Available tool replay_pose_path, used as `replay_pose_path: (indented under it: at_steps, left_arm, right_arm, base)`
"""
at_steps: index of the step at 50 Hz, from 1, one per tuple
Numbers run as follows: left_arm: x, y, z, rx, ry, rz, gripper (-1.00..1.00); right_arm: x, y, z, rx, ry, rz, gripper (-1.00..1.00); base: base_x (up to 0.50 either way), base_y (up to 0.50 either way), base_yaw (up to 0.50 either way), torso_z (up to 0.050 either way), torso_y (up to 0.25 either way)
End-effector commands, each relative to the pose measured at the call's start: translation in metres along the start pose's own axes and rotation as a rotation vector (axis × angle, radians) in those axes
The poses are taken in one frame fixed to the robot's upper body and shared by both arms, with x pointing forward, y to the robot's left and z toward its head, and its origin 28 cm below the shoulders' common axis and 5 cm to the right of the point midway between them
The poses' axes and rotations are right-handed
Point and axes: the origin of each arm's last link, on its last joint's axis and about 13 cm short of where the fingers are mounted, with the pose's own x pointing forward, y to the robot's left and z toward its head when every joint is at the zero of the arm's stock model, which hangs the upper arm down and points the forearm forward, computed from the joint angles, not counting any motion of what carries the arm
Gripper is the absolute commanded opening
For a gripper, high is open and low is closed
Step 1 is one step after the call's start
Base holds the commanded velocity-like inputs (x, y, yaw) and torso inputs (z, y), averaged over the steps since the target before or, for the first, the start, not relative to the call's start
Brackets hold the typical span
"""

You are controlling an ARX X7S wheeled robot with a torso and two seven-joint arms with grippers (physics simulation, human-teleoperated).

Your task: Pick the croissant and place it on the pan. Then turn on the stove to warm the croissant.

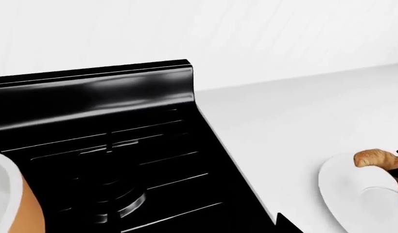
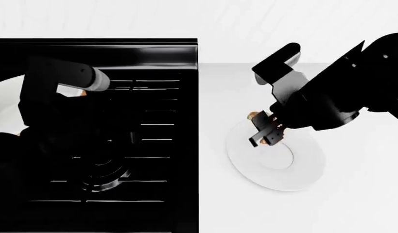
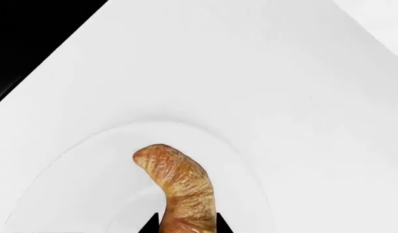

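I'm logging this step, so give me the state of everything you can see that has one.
croissant: over the plate, between the right gripper's fingers
plate: on the counter beside the stove
right gripper: shut on the croissant
pan: on the stove, no croissant visible in it
stove: no flame visible

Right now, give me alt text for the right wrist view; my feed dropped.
A golden-brown croissant lies on a round white plate, with the right gripper's dark fingertips flanking its near end at the frame edge. White counter surrounds the plate, and the black stove fills one corner.
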Motion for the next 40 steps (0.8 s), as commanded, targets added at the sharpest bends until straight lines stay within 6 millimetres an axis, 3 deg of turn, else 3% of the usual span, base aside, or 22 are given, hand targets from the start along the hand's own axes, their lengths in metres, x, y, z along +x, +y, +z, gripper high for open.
replay_pose_path:
  at_steps: [1, 40]
  left_arm:
    - [-0.01, -0.005, 0.004, 0.015, -0.037, -0.014, 1.0]
    - [-0.029, -0.015, 0.0, 0.024, -0.191, -0.022, 1.0]
  right_arm:
    - [-0.021, 0.005, -0.006, 0.009, -0.105, -0.021, -1.0]
    - [-0.077, 0.04, -0.055, 0.261, -0.728, -0.118, -1.0]
  base:
    - [0.0, 0.0, 0.0, 0.0, 0.0]
    - [0.0, 0.0, 0.0, 0.0, 0.0]
